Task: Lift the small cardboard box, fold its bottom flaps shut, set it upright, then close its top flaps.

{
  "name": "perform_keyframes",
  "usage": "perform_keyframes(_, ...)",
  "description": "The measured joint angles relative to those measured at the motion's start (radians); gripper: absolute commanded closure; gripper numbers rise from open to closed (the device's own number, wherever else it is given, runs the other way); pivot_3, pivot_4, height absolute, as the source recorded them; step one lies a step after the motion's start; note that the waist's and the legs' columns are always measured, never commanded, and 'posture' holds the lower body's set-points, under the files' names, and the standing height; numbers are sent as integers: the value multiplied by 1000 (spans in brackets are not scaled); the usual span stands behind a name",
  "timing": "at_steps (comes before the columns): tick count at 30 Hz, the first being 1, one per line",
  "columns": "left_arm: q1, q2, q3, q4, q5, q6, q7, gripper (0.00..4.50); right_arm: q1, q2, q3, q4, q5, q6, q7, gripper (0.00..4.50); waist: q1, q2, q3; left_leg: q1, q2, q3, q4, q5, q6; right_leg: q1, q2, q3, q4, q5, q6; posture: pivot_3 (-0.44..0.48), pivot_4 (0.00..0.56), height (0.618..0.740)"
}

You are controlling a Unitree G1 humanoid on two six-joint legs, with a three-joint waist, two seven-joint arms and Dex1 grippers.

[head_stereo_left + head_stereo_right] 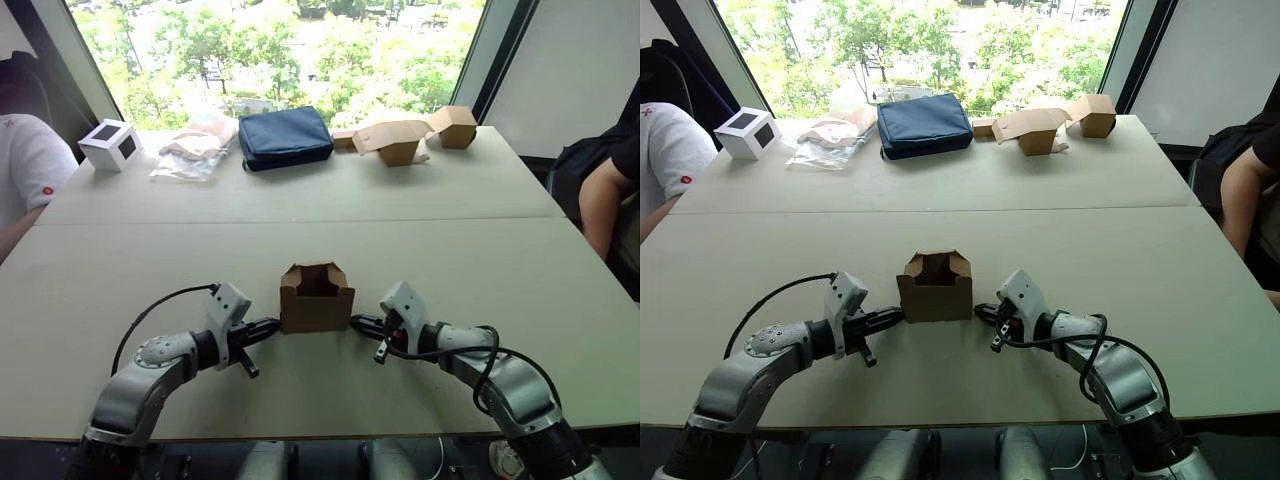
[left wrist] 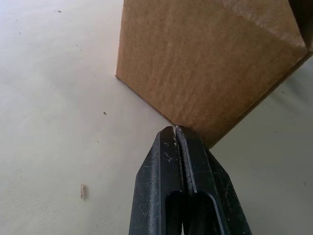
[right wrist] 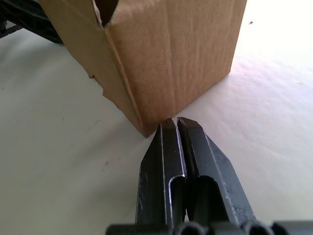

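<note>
The small cardboard box (image 1: pixel 316 297) stands on the table near the front edge, its upper opening facing up with flaps (image 1: pixel 317 275) standing around it. My left gripper (image 1: pixel 274 327) is shut, its tip touching the box's lower left corner; in the left wrist view the box (image 2: pixel 205 63) rises just beyond the closed fingers (image 2: pixel 168 161). On the other side my right gripper (image 1: pixel 357 322) is also shut, with its tip against the lower right corner (image 3: pixel 146 129). The bottom flaps are hidden under the box.
At the table's far side lie a white cube with a black panel (image 1: pixel 110 144), plastic-wrapped items (image 1: pixel 195 148), a navy pouch (image 1: pixel 285 137) and two other brown cartons (image 1: pixel 395 138) (image 1: pixel 455 126). People sit at the left (image 1: pixel 25 165) and right (image 1: pixel 605 190) edges.
</note>
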Motion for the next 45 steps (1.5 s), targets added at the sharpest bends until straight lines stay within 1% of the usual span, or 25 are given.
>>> perform_keyframes(9, 9, 9, 1, -12, 0, 1, 3, 4487, 0, 9, 0, -1, 0, 5, 13, 4500, 0, 0, 0, 0, 0, 0, 0, 0, 0, 0, 0, 0, 0, 0, 0, 0, 150, 740)
perform_keyframes(12, 13, 46, 4, -12, -7, -1, -20, 4487, 8, 4, 1, -4, -2, 5, 26, 4500, 0, 0, 0, 0, 0, 0, 0, 0, 0, 0, 0, 0, 0, 0, 0, 0, 150, 740)
perform_keyframes(17, 5, 126, 32, 7, -22, -1, -73, 4487, 18, -43, -16, -22, 2, 7, 55, 4500, 0, 0, 0, 0, 0, 0, -1, 0, 0, 0, 0, 0, -1, 0, 0, 0, 150, 740)
perform_keyframes(20, -32, 211, 64, 23, -59, 21, -142, 4487, 22, -108, -62, -60, 34, 17, 105, 4500, 3, 0, 0, -1, 0, -1, -1, 0, 0, 0, -1, 0, -2, 0, 0, 0, 150, 740)
perform_keyframes(22, -96, 279, 116, 32, -122, 74, -204, 4487, 17, -164, -134, -83, 84, 34, 157, 4500, 2, 0, 0, -1, 0, -1, -1, 0, 0, 1, -1, -2, -5, 0, 0, 0, 150, 740)
perform_keyframes(23, -108, 285, 123, 33, -133, 82, -212, 4487, 14, -170, -144, -83, 92, 37, 164, 4500, 2, 0, 0, -1, 0, -1, -1, 0, 0, 1, -1, -2, -5, 0, 0, 0, 150, 740)
perform_keyframes(24, -156, 308, 149, 34, -172, 111, -237, 4487, -6, -192, -182, -82, 119, 48, 188, 4500, 1, 1, 0, -1, 0, -1, -1, 0, 1, 2, -1, -2, -6, 0, 0, 0, 150, 740)
perform_keyframes(26, -198, 322, 164, 35, -202, 134, -258, 4487, -37, -209, -206, -81, 145, 57, 209, 4500, 0, 1, 1, -1, 0, -1, -1, 0, 1, 2, -1, -3, -6, 0, 0, 0, 150, 740)
perform_keyframes(27, -255, 336, 165, 39, -236, 160, -284, 4487, -97, -228, -228, -76, 177, 73, 240, 4500, -3, 1, 1, -1, 0, -1, -1, 0, 1, 2, 0, -3, -6, 0, 0, 0, 150, 740)
perform_keyframes(28, -294, 337, 163, 42, -253, 173, -302, 4487, -152, -242, -243, -73, 197, 79, 260, 4500, -6, 1, 1, -1, 1, -1, -2, 0, 1, 2, 0, -3, -6, 0, 0, 0, 150, 740)
perform_keyframes(30, -331, 334, 153, 52, -259, 177, -310, 4487, -207, -248, -243, -64, 204, 81, 279, 4500, -8, 1, 1, -1, 1, -1, -2, 0, 1, 1, 0, -3, -7, 0, 0, 0, 150, 740)
perform_keyframes(32, -381, 313, 118, 65, -258, 177, -311, 4487, -267, -239, -219, -40, 203, 83, 291, 4500, -8, 1, 1, -1, 1, -1, -2, 0, 0, 1, 0, -3, -7, 0, 0, 0, 150, 740)
perform_keyframes(34, -398, 295, 79, 77, -247, 170, -317, 4487, -308, -212, -186, -35, 202, 84, 297, 4500, -9, 1, 1, -1, 1, -1, -2, 0, 0, 1, 0, -3, -7, 0, 0, 0, 150, 740)
perform_keyframes(40, -399, 252, -7, 145, -179, 101, -327, 4487, -318, -159, -102, -8, 171, 68, 302, 4500, -8, 1, 1, -2, 1, -1, -2, 0, 0, 1, 0, -3, -7, 0, 0, 0, 150, 740)
perform_keyframes(45, -422, 230, -31, 177, -147, 64, -327, 4487, -321, -129, -68, 25, 134, 32, 303, 4500, -5, 1, 1, -2, 1, -1, -2, 0, 0, 1, 0, -3, -7, 0, 0, 0, 150, 740)
